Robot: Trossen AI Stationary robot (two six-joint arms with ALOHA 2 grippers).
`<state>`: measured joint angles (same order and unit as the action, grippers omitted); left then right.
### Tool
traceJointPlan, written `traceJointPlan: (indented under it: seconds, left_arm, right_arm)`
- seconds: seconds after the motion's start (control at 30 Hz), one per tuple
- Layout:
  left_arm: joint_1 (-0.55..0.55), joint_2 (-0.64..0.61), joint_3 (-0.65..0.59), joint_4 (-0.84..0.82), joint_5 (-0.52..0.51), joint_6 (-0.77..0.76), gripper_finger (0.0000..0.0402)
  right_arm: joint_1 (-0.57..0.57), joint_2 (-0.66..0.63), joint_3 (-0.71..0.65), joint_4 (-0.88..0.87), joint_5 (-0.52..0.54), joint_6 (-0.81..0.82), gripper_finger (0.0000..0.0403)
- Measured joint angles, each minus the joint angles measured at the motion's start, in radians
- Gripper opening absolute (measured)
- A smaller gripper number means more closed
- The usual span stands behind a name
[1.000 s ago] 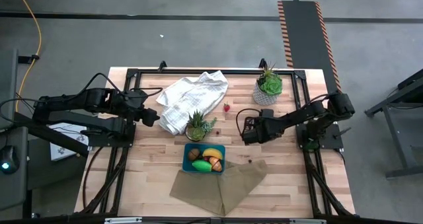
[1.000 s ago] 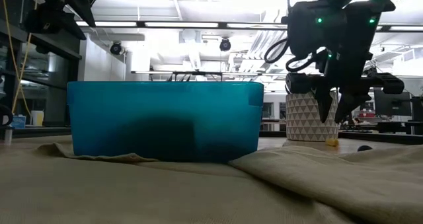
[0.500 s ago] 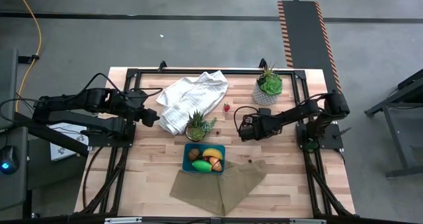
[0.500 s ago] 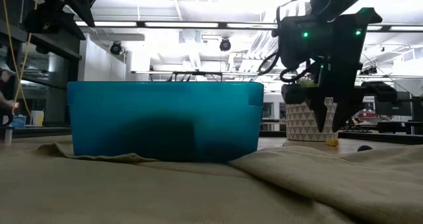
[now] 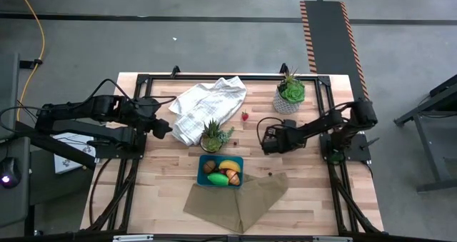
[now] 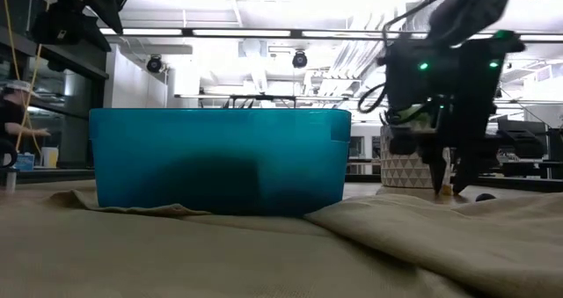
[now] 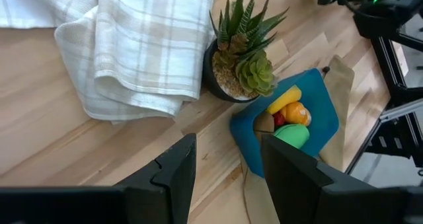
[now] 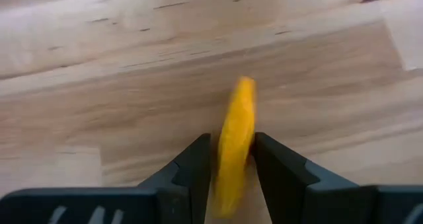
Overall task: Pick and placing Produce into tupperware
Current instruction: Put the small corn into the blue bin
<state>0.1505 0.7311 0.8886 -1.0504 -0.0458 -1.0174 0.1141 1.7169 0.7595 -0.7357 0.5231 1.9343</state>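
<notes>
Right now I have the right gripper part-open around a thin yellow fruit piece, centre-right of the overhead frame. Left gripper hangs part-open and empty, centre-left. Blue tub with fruit sits lower-centre.

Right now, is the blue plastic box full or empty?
Partly filled. The shallow teal-blue plastic box holds a yellow banana, a brown kiwi, an orange piece and a green pepper.

Table pale matt wood planks; tupperware smooth teal plastic; towel woven checked cloth; tan cloth matt fabric
</notes>
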Motion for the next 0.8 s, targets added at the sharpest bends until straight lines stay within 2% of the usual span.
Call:
traceJointPlan:
  seconds: [0.13, 0.27, 0.5, 0.8]
  left_arm:
    - [0.000, 0.000, 0.000, 0.000, 0.005, 0.000, 0.0156]
    - [0.000, 0.000, 0.000, 0.004, 0.004, -0.008, 0.0156]
    - [0.000, 0.000, 0.000, 0.014, 0.003, -0.019, 0.0156]
    - [0.000, 0.000, 0.000, 0.014, 0.004, -0.038, 0.0156]
  right_arm:
    - [0.050, -0.011, -0.023, 0.023, 0.054, 0.060, 0.0108]
    - [0.061, -0.035, 0.002, -0.060, 0.023, 0.096, 0.0108]
    - [0.028, -0.042, 0.002, -0.042, 0.009, 0.019, 0.0104]
    - [0.028, -0.043, 0.003, -0.027, 0.023, -0.005, 0.0076]
